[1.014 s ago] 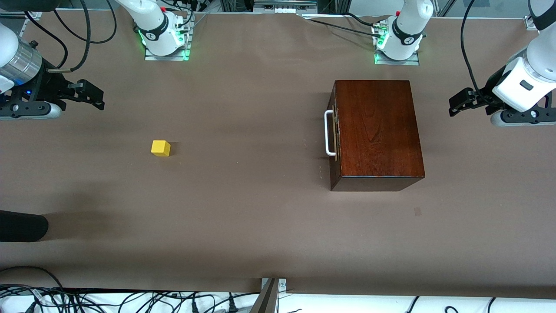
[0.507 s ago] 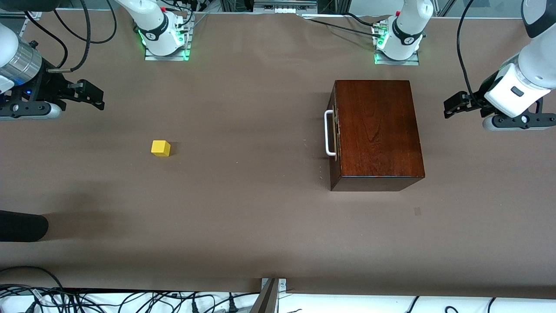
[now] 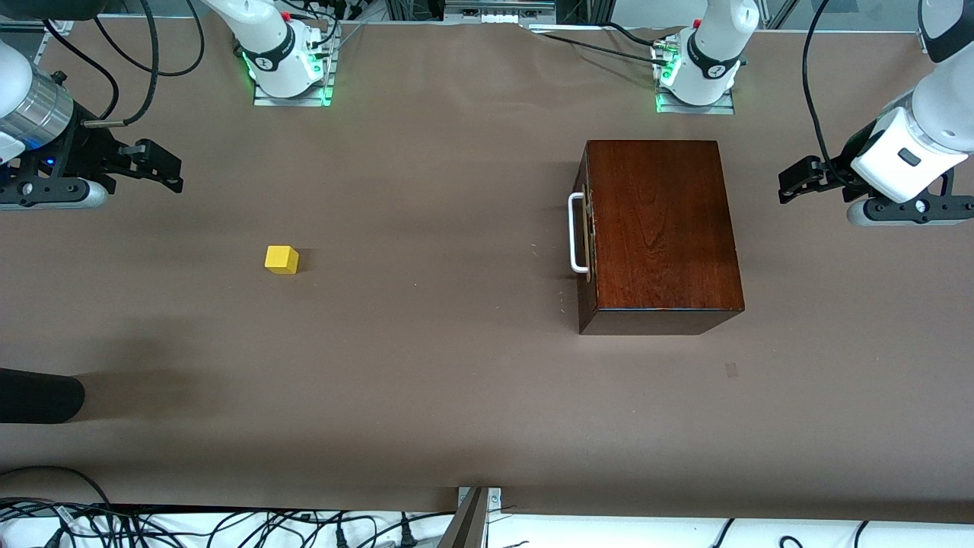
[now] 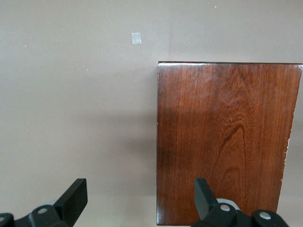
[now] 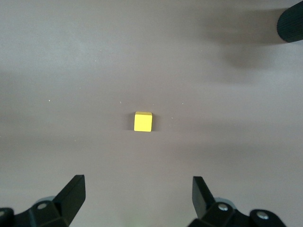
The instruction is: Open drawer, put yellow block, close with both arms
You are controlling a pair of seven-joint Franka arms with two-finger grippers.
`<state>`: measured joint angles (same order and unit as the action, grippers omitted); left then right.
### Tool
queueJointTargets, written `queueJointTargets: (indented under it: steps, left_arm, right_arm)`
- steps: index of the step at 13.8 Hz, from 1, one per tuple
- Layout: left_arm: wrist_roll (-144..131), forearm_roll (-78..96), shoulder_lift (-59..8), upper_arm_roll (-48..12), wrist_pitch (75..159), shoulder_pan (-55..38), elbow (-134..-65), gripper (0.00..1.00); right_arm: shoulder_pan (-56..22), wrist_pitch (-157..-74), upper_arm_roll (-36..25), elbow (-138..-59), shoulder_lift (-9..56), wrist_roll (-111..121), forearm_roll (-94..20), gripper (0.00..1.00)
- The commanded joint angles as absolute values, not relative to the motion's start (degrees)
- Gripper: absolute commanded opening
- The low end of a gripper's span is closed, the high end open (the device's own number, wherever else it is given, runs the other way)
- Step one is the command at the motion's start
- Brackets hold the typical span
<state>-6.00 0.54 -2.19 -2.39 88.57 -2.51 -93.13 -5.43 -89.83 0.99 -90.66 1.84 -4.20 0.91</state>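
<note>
Brown paper covers the whole table [image 3: 456, 396], and many black cables lie along its edge nearest the front camera. Since a second ago the left gripper [image 3: 795, 185] has barely moved, while the right gripper [image 3: 163, 164] has not moved and waits over the right arm's end of the table. I judge that the left arm only begins its approach, so the task is at its start. The drawer [image 3: 584, 228] is shut, its white handle [image 3: 576, 232] facing the yellow block [image 3: 281, 259], which sits well apart from the box. Both grippers have their fingers [image 4: 75, 194] spread wide and hold nothing.
</note>
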Motion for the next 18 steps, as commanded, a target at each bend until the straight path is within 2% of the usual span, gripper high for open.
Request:
queueJointTargets:
  steps: [1, 6, 10, 15, 18]
  left_arm:
    - [-2.0, 1.3, -4.0, -2.4, 86.9, -3.1, -90.5, 1.00]
    - [-2.7, 1.9, -4.7, -8.5, 87.6, -3.5, -90.4, 1.00]
    - [-12.4, 1.8, -7.9, -14.7, 92.5, -4.7, -89.5, 1.00]
    - [-21.3, -3.5, -18.3, -15.4, 93.7, -12.7, -81.7, 1.00]
    - [-28.0, -5.8, -21.8, -15.3, 93.8, -17.2, -81.2, 1.00]
  right_arm:
    - [-5.0, -89.3, 1.2, -89.3, 2.4, -3.8, 1.2, 1.00]
    - [-5.0, -89.4, 1.2, -89.3, 2.4, -3.9, 1.2, 1.00]
    - [-5.0, -89.4, 1.2, -89.3, 2.4, -3.9, 1.2, 1.00]
    - [-5.1, -89.6, 1.2, -89.2, 2.4, -3.9, 1.2, 1.00]
    - [-5.0, -89.6, 1.2, -89.2, 2.4, -3.9, 1.1, 1.00]
